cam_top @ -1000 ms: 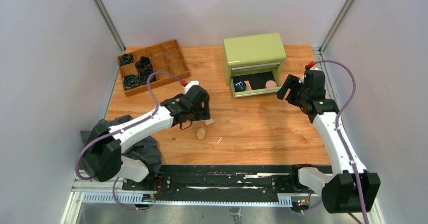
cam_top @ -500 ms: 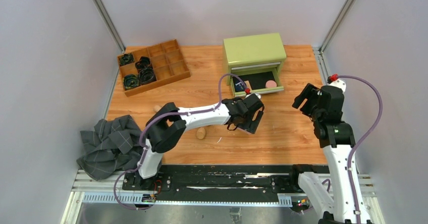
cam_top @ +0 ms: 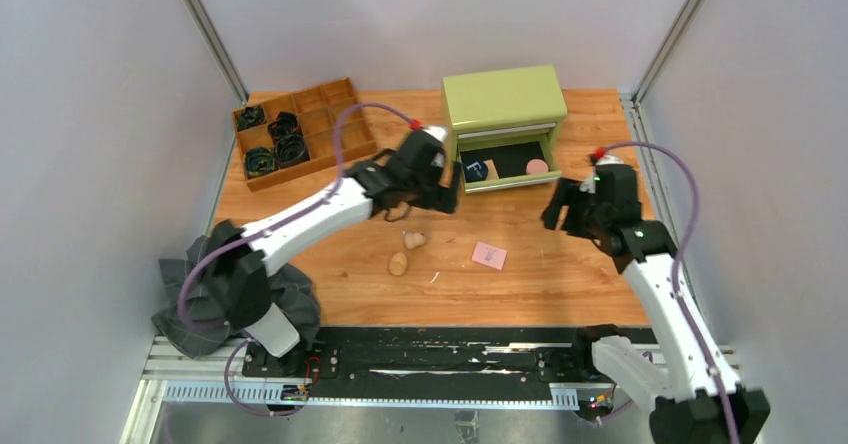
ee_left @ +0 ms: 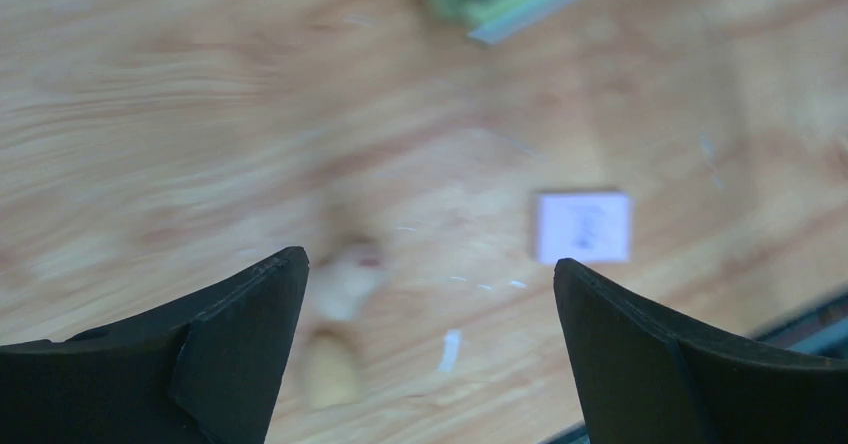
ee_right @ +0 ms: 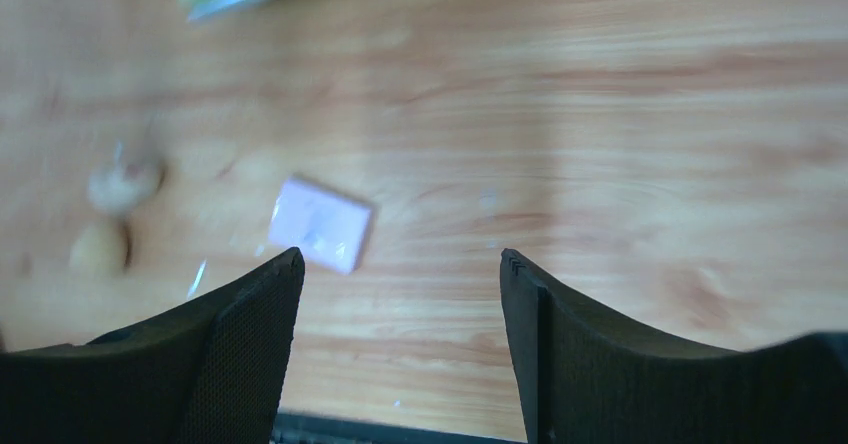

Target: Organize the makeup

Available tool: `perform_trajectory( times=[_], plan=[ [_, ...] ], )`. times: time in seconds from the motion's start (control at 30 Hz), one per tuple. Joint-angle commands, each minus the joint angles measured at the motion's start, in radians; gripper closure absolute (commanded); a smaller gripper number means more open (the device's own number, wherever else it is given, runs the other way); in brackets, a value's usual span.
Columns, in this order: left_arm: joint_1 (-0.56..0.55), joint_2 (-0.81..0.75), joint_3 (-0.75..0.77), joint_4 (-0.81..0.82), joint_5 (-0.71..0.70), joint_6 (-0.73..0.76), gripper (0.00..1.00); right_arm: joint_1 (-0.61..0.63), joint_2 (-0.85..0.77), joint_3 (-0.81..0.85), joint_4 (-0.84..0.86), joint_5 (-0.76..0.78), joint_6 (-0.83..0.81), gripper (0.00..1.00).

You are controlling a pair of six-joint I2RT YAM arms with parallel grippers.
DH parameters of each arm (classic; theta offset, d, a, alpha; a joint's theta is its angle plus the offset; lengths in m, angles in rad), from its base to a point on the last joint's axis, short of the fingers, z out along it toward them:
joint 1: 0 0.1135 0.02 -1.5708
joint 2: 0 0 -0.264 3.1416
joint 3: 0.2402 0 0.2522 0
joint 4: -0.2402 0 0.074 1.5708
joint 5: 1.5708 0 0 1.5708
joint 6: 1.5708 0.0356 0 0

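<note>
Sorting is mid-way, by the look of it: the dark compact [cam_top: 476, 171] marked "F" and the pink puff [cam_top: 537, 166] sit in the open green drawer [cam_top: 505, 182], while three pieces lie out on the desk [cam_top: 560, 284]. The pale pink square pad [cam_top: 489, 255] lies flat at six o'clock from the drawer, with two beige egg-shaped sponges [cam_top: 398, 263] at nine o'clock from it. Left gripper [ee_left: 428, 261] hangs by the drawer's left corner, jaws spread wide, nothing between them. Right gripper [ee_right: 402, 256] hovers at two o'clock from the pad, jaws spread and empty too. Next, I'd say, one arm drops onto a loose piece; the pad is thin, so the jaws must reach right down to the wood and pinch its edges.
</note>
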Motion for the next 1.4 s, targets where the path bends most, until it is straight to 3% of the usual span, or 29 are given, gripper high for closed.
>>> perform_trajectory(
  times=[0.0,0.1,0.2,0.43,0.53,0.87,1.07,1.37],
  plan=[
    [0.192,-0.195,-0.151,-0.032,0.006,0.031,0.02,0.246,0.203,0.018,0.03,-0.199,-0.15,0.29],
    [0.317,-0.296,-0.255,-0.039,0.001,0.056,0.02,0.396,0.441,0.13,-0.046,-0.173,-0.235,0.3],
    [0.412,-0.358,-0.318,-0.059,0.026,0.071,0.02,0.45,0.578,0.188,-0.038,-0.09,-0.286,0.29],
    [0.435,-0.417,-0.351,-0.083,0.002,0.079,0.02,0.465,0.761,0.274,-0.068,-0.017,-0.378,0.27],
    [0.436,-0.408,-0.346,-0.078,0.005,0.08,0.02,0.475,0.792,0.272,-0.08,0.005,-0.413,0.26],
    [0.436,-0.38,-0.36,-0.064,0.037,0.074,0.02,0.481,0.926,0.288,-0.083,-0.173,-0.442,0.22],
    [0.435,-0.384,-0.366,-0.061,0.024,0.084,0.02,0.501,0.941,0.258,-0.075,-0.097,-0.405,0.23],
    [0.436,-0.377,-0.372,-0.049,0.031,0.079,0.02,0.511,0.865,0.157,-0.004,0.045,-0.281,0.35]
  ],
)
